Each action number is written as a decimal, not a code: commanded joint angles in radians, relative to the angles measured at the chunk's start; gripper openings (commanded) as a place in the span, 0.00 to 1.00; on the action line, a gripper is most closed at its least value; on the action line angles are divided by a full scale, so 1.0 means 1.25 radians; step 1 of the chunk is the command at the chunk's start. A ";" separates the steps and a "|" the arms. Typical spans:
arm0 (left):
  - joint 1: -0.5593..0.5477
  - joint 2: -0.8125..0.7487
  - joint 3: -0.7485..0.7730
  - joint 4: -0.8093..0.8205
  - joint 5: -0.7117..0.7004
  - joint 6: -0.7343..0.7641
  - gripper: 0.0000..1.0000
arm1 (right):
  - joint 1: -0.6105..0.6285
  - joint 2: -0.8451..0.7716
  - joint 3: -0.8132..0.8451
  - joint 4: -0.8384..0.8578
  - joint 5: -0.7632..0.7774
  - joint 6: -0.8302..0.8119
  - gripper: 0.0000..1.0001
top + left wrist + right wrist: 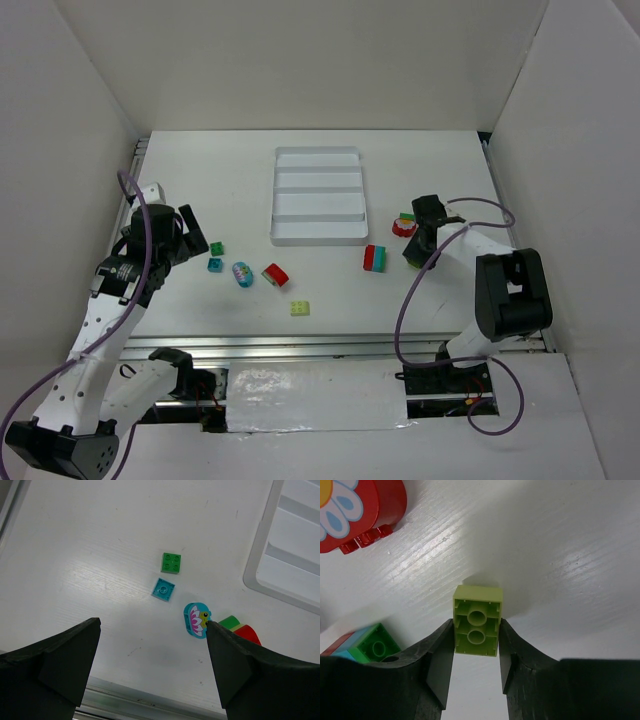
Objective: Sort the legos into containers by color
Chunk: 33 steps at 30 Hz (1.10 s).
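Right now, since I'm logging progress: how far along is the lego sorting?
Nothing is sorted yet: the white tray compartments look empty. In hand: the right gripper is shut on a lime-green brick. Still to do: the green brick, teal brick and others on the table; the left gripper is open.

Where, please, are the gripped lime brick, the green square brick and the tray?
gripped lime brick [476,627]: right wrist view, hollow underside.
green square brick [171,563]: left wrist view, studded top.
tray [318,240]: top view, rim.

On the table, legos lie scattered before the tray, left and right
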State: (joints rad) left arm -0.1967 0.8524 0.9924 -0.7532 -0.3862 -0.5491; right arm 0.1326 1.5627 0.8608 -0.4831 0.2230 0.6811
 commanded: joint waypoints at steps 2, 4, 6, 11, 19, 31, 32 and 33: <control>0.003 -0.014 -0.002 0.028 0.005 0.017 1.00 | -0.004 -0.018 0.017 -0.002 -0.004 -0.010 0.10; 0.003 -0.014 -0.002 0.027 0.003 0.017 1.00 | 0.008 -0.054 0.016 -0.009 -0.019 -0.012 0.00; 0.003 -0.014 -0.001 0.027 0.002 0.016 1.00 | 0.029 -0.115 0.017 -0.014 -0.014 -0.006 0.00; 0.004 -0.017 0.000 0.026 -0.006 0.013 0.99 | 0.167 -0.180 0.101 -0.015 0.001 -0.009 0.00; 0.003 -0.020 0.000 0.023 -0.021 0.011 1.00 | 0.293 0.134 0.444 -0.080 -0.076 -0.065 0.00; 0.004 -0.009 -0.001 0.032 0.002 0.020 1.00 | 0.364 0.332 0.589 -0.106 -0.018 -0.065 0.16; 0.004 -0.008 -0.002 0.034 0.006 0.022 1.00 | 0.364 0.349 0.595 -0.104 -0.009 -0.069 0.18; 0.005 -0.007 -0.002 0.034 0.007 0.022 0.99 | 0.364 0.349 0.600 -0.104 -0.009 -0.071 0.19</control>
State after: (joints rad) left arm -0.1967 0.8429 0.9924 -0.7521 -0.3889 -0.5484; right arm 0.5949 1.9907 1.5562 -0.6083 0.1719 0.6083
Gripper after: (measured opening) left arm 0.994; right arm 0.438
